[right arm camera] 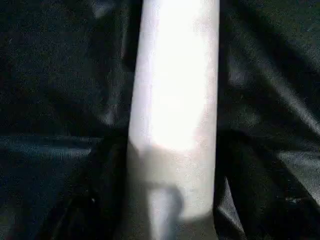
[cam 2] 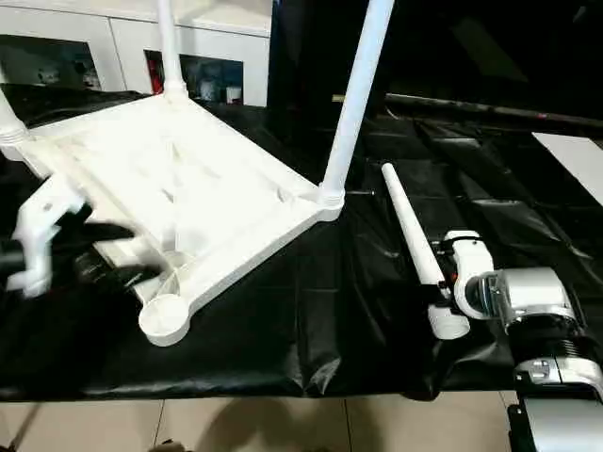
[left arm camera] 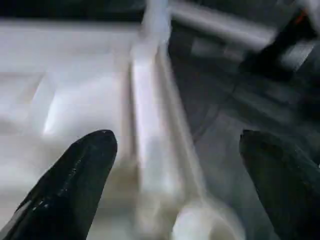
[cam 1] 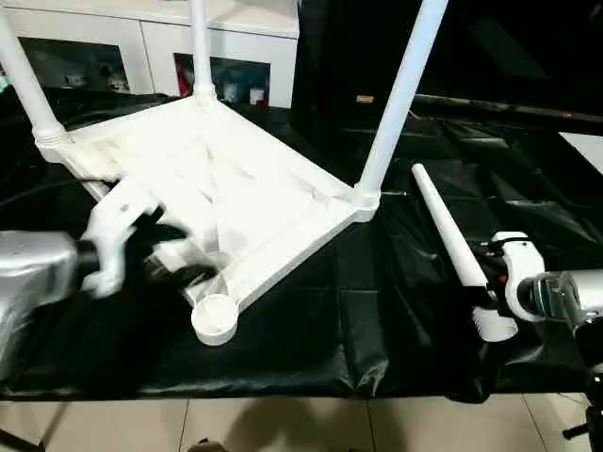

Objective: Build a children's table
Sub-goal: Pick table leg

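The children's table (cam 1: 236, 179) lies upside down on the black cloth, ribbed underside up. Three white legs stand in its corner sockets, such as the right leg (cam 1: 396, 104). Its near corner socket (cam 1: 215, 318) holds nothing. A loose leg (cam 1: 450, 240) lies on the cloth to the right. My left gripper (cam 1: 179, 254) is open at the tabletop's near left edge, just beside the empty socket (left arm camera: 205, 225), moving in the air with nothing between its fingers (left arm camera: 75, 175). My right gripper (cam 2: 443, 282) is at the loose leg's (right arm camera: 175, 100) near, thicker end.
Wrinkled black cloth (cam 1: 358, 330) covers the work table, whose front edge runs close below the empty socket. A white cabinet (cam 1: 151, 38) stands behind, and tiled floor (cam 1: 283, 424) shows in front.
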`<state>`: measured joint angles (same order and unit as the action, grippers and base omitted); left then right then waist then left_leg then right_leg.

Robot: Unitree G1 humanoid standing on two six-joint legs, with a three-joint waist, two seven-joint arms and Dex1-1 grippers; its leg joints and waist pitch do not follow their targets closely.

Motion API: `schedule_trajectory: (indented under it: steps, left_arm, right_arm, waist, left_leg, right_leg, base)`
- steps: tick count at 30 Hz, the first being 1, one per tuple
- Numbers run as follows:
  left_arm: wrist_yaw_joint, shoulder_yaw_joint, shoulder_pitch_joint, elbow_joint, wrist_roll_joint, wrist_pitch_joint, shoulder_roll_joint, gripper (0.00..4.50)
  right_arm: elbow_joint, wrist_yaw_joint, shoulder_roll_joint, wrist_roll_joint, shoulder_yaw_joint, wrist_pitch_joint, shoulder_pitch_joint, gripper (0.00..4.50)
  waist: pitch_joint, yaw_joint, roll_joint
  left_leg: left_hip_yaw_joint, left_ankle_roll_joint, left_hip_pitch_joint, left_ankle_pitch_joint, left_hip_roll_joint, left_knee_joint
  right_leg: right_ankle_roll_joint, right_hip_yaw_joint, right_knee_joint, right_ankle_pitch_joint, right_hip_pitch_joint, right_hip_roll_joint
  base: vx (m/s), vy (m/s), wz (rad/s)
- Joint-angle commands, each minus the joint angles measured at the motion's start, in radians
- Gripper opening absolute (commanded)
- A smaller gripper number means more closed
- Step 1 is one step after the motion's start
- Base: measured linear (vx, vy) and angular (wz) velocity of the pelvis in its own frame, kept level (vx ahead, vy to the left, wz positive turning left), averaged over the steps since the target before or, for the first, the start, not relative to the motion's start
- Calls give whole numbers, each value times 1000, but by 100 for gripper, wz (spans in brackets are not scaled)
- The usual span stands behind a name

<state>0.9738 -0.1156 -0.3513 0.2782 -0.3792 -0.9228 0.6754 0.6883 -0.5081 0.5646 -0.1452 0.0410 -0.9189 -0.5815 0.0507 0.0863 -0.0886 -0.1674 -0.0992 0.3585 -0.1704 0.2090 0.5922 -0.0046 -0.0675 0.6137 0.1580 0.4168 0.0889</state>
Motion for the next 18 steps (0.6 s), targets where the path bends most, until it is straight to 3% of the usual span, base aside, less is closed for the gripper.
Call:
schedule_trajectory:
  steps: [1, 4, 6, 7, 8, 9, 11, 12, 15, 18]
  left_arm:
    - [-27, -7, -33, -26, -22, 3, -29, 450]
    - [-103, -5, -108, -106, -25, 28, -147, 450]
    - [-126, -11, -128, -125, -34, 22, -183, 450]
    - [-153, -8, -147, -147, -40, 22, -222, 450]
    - [-206, -6, -180, -183, -52, 24, -298, 450]
    - [-214, -6, -186, -189, -54, 25, -310, 450]
    - [-279, -13, -234, -242, -66, 19, -395, 450]
    - [-283, -15, -242, -249, -72, 19, -408, 450]
    - [-297, -30, -292, -290, -110, 6, -475, 450]
    - [-272, 12, -320, -309, -98, 18, -477, 450]
  right_arm:
    - [21, 50, -3, 0, 46, 21, 3, 264]
    - [22, 173, -26, -26, 149, 117, 13, 245]
    - [14, 195, -34, -35, 174, 134, 14, 223]
    - [2, 228, -46, -42, 203, 189, 15, 215]
    - [-34, 267, -69, -59, 251, 322, 18, 209]
    - [-40, 272, -73, -61, 258, 345, 18, 205]
    - [-114, 278, -111, -93, 307, 468, 18, 195]
    - [-134, 278, -122, -102, 316, 492, 18, 195]
    - [-256, 248, -188, -157, 355, 616, 20, 191]
    - [-363, 243, -249, -183, 346, 738, 31, 189]
  waist:
    - [-59, -4, 19]
    - [-62, -1, 29]
    - [-66, -2, 21]
    - [-67, -2, 25]
    - [-68, -3, 32]
    - [-69, -4, 26]
    - [-73, -3, 24]
    - [-75, -5, 21]
    - [-73, -7, 23]
    - [-73, -10, 28]
  left_leg:
    - [-5, -46, -5, -322, 2, -68]
    - [-9, -52, -11, -314, -1, -64]
    - [-8, -46, -3, -291, -3, -64]
    - [-8, -40, -2, -275, -1, -65]
    - [-9, -41, -3, -267, -1, -63]
    - [-12, -38, -2, -261, -1, -62]
    - [-13, -17, 6, -222, -5, -59]
    - [-13, -1, 11, -198, -6, -57]
    - [-14, 20, 13, -180, -6, -56]
    - [-14, 35, 11, -175, -3, -59]
  right_leg:
    - [-140, 29, -80, 364, -43, 28]
    - [-129, 29, -84, 360, -40, 27]
    - [-129, 27, -77, 325, -49, 25]
    - [-131, 28, -76, 299, -49, 26]
    - [-136, 28, -76, 267, -49, 25]
    - [-138, 29, -76, 255, -49, 26]
    - [-145, 27, -70, 222, -57, 25]
    - [-143, 27, -68, 210, -61, 25]
    - [-128, 27, -70, 229, -61, 26]
    - [-122, 26, -72, 241, -55, 25]
  base:
    - [0, 0, 0]
    - [0, 0, 0]
    - [0, 0, 0]
    - [0, 0, 0]
    - [0, 0, 0]
    - [0, 0, 0]
    - [0, 0, 0]
    - [0, 0, 0]
    - [0, 0, 0]
    - [0, 0, 0]
